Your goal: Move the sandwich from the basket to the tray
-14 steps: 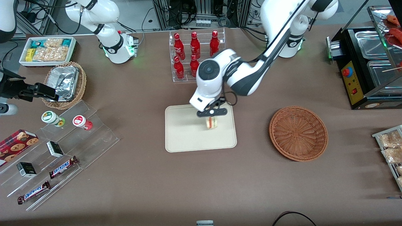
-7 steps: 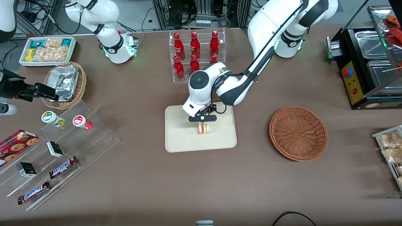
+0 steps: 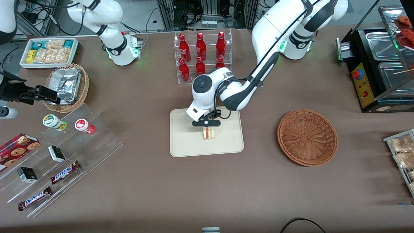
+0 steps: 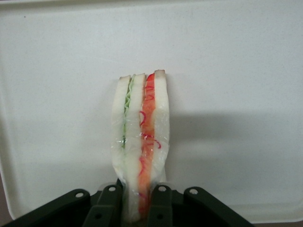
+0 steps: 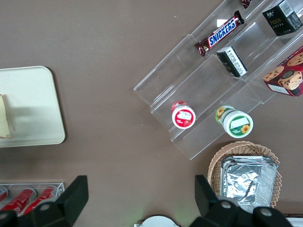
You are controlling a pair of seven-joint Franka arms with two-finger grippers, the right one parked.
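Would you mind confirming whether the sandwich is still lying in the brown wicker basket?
No, the basket holds nothing, and the gripper grips the sandwich over the tray.

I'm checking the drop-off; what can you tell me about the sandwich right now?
The sandwich is a thin wedge of pale bread with green and red filling layers along its edge, wrapped in clear film. It stands on edge over the middle of the cream tray, pinched at its upper end by the left arm's pincer, which is shut on it. Whether it rests on the tray cannot be told.
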